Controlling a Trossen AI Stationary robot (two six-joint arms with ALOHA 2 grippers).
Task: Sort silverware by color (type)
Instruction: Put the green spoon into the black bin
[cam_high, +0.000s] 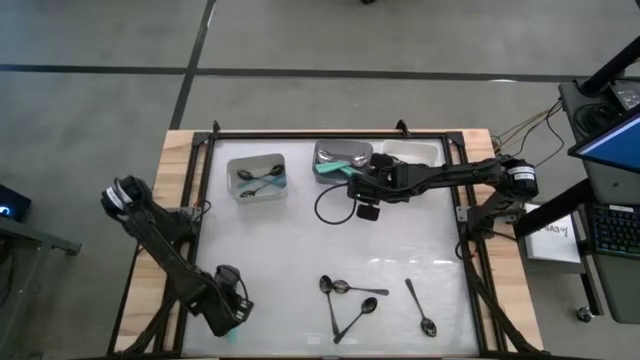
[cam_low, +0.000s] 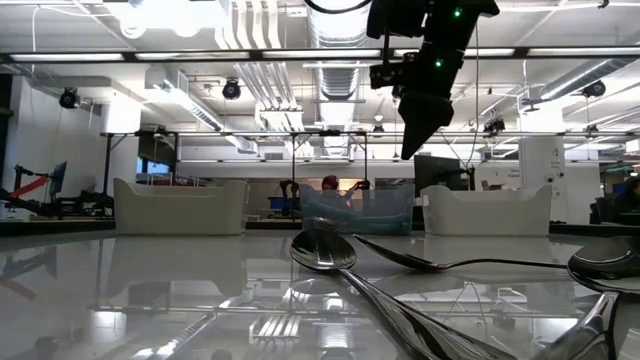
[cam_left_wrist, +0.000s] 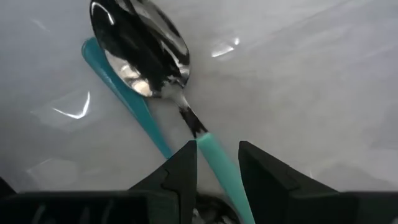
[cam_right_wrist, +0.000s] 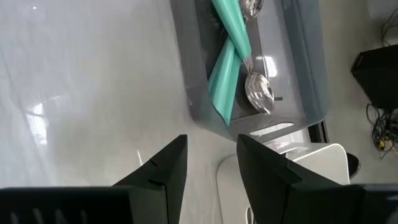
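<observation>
My left gripper (cam_high: 230, 318) sits low near the table's near left corner, part open around a teal-handled spoon (cam_left_wrist: 140, 53) with a shiny bowl. A second teal handle (cam_left_wrist: 121, 96) lies beside it. My right gripper (cam_high: 355, 185) is open and holds nothing. It hangs high over the table (cam_low: 418, 140), just in front of the middle bin (cam_right_wrist: 249, 68), where teal-handled spoons (cam_right_wrist: 227, 68) lie crossed. Several loose spoons (cam_high: 345, 300) rest on the table near its near edge, and one more (cam_high: 421, 307) lies to their right. My left gripper has its two fingers apart on either side of the spoon's teal handle (cam_left_wrist: 214, 158), just behind the neck where silver meets teal. The bowl points away from the fingers. I cannot tell whether the spoon rests on the table.
Three small bins stand in a row at the far edge: the left bin (cam_high: 257, 177) holds dark spoons, the middle one (cam_high: 343, 155) holds teal-handled spoons, and the right one (cam_high: 412, 152) is pale. A black cable (cam_high: 325, 205) loops in front of the middle bin. The table's middle is bare.
</observation>
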